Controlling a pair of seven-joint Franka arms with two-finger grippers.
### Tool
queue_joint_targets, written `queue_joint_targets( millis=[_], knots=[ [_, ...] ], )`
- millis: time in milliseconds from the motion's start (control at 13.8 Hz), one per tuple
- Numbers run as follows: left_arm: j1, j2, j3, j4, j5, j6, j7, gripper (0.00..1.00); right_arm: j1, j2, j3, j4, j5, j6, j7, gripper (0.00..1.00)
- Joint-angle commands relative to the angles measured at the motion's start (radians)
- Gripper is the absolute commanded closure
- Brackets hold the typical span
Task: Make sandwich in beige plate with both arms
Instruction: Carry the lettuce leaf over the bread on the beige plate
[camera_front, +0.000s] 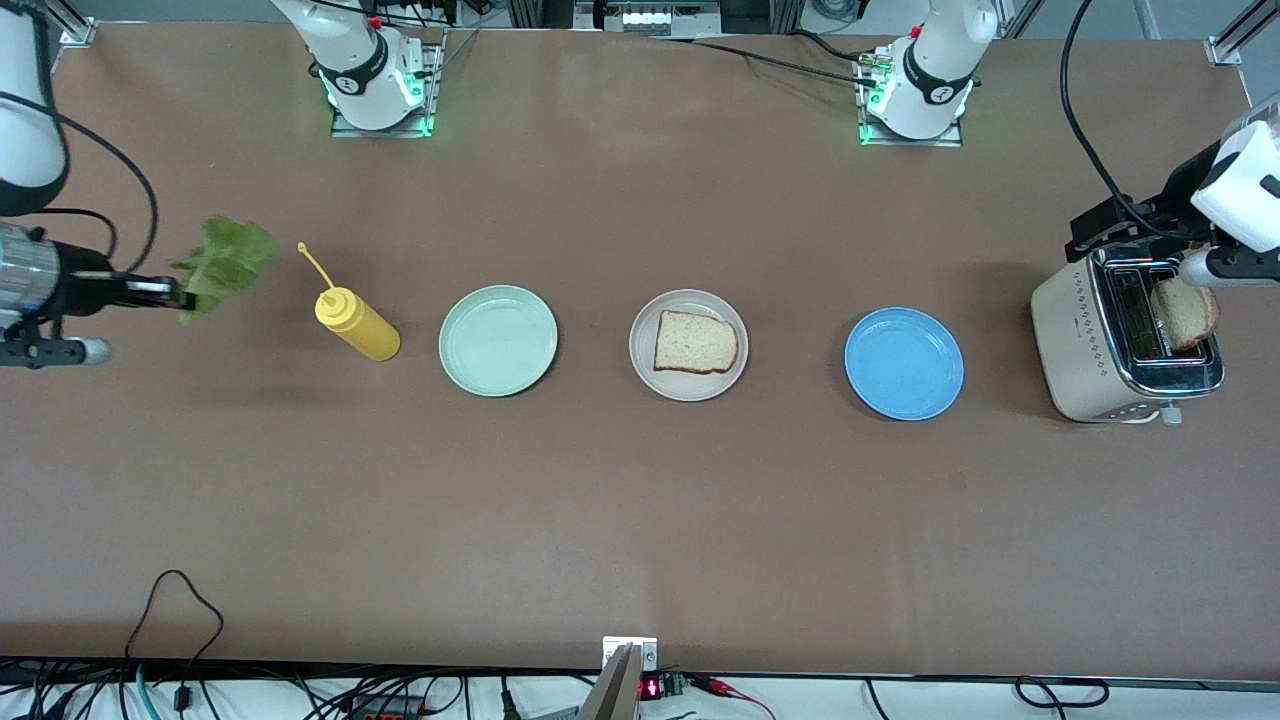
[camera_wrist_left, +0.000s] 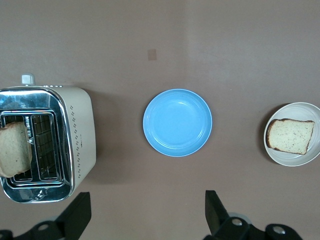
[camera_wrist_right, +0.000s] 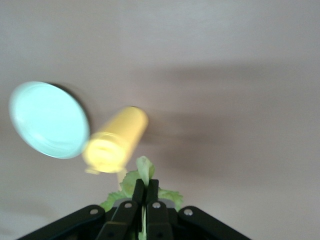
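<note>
Right jaws (camera_front: 185, 296) pinch crinkly green lettuce leaf (camera_front: 225, 262) by its edge; may slip before reaching round beige plate (camera_front: 688, 345). Left jaws (camera_wrist_left: 147, 212) open, empty, above counter beside toaster (camera_wrist_left: 47, 142).

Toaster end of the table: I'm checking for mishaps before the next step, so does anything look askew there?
Yes. A bread slice sits tilted in the toaster, leaning out over its slot rather than upright. The open left tool hovers above it.

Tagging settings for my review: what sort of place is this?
Probably a robotics lab staged as a kitchen: two arms bolted to a brown table, loose cables along its edge, plus a toaster, plates, and a yellow squeeze bottle.
</note>
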Motion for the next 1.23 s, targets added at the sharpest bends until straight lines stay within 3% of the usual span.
queue_joint_targets(
  millis=[0,144,506,1156],
  knots=[
    [0.0,0.001,-0.005,0.016,0.02,-0.018,-0.005,0.0,0.088,0.047,0.021,0.057,0.09,-0.015,0.303,1.0],
    [0.0,0.004,-0.003,0.016,0.02,-0.028,-0.005,0.0,0.18,0.065,0.021,0.057,0.145,0.004,0.504,1.0],
    [0.003,0.003,0.007,0.046,0.021,-0.028,-0.002,0.0,0.387,0.129,0.021,0.057,0.251,0.255,0.906,1.0],
    [0.0,0.012,0.004,0.049,0.047,-0.015,0.007,0.0,0.706,0.359,0.021,0.055,0.265,0.74,1.498,1.0]
  ],
)
